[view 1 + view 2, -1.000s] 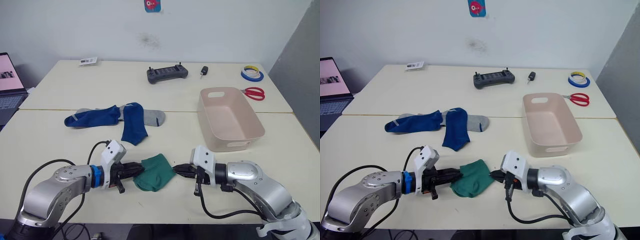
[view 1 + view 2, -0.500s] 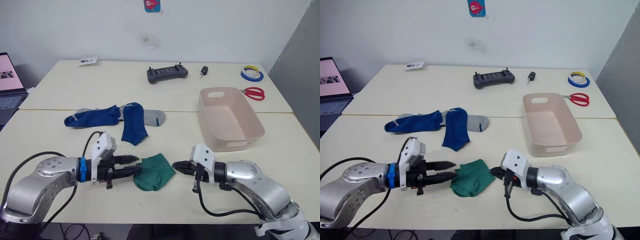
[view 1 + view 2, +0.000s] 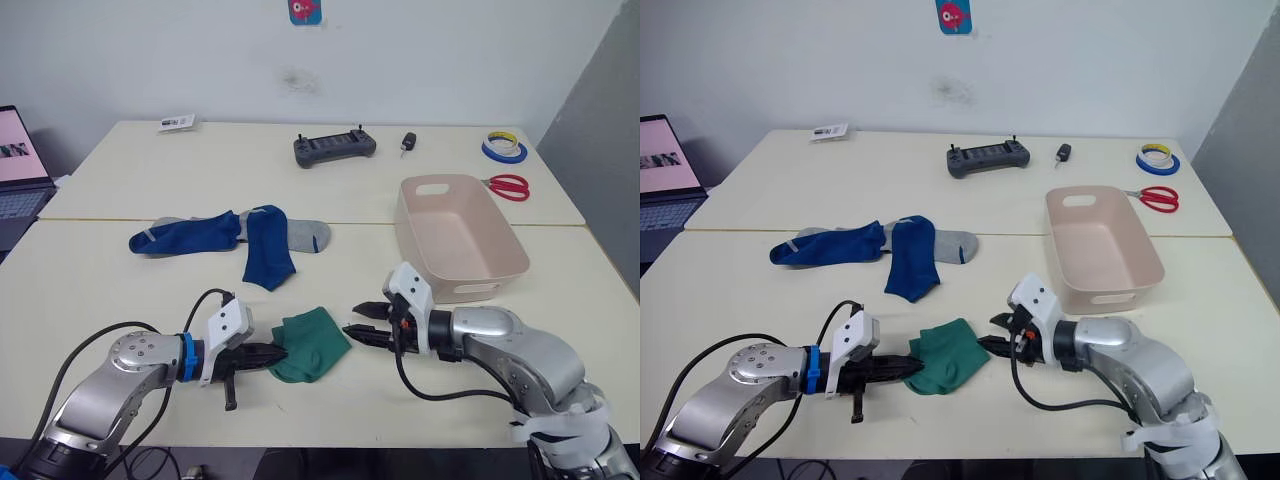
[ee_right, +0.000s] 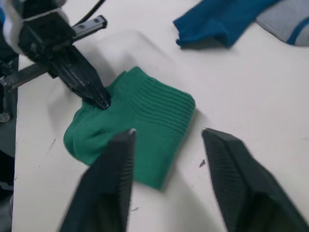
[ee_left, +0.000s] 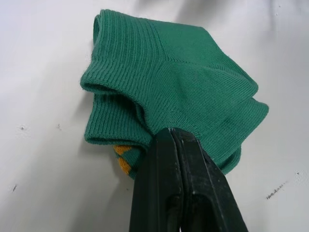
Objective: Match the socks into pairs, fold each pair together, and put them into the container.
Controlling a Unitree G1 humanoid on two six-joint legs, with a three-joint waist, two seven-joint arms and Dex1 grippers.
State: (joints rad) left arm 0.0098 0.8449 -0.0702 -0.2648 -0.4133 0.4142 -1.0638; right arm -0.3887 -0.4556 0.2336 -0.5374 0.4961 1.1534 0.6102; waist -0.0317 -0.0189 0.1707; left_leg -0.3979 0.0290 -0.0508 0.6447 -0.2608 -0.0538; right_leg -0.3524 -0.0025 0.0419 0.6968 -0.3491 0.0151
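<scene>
Here, my left gripper [image 3: 276, 352] has its fingers pressed together, tips pinching the near edge of the folded green pair [image 3: 311, 343] at the front of the table [image 3: 120, 280]. My right gripper [image 3: 357, 321] sits just beside the wad's other side, fingers spread apart, holding nothing. Farther back lie the blue socks [image 3: 226, 238] w/ a grey sock [image 3: 307, 235] partly under them. The container [image 3: 458, 237] stands to the right, well apart from the wad.
</scene>
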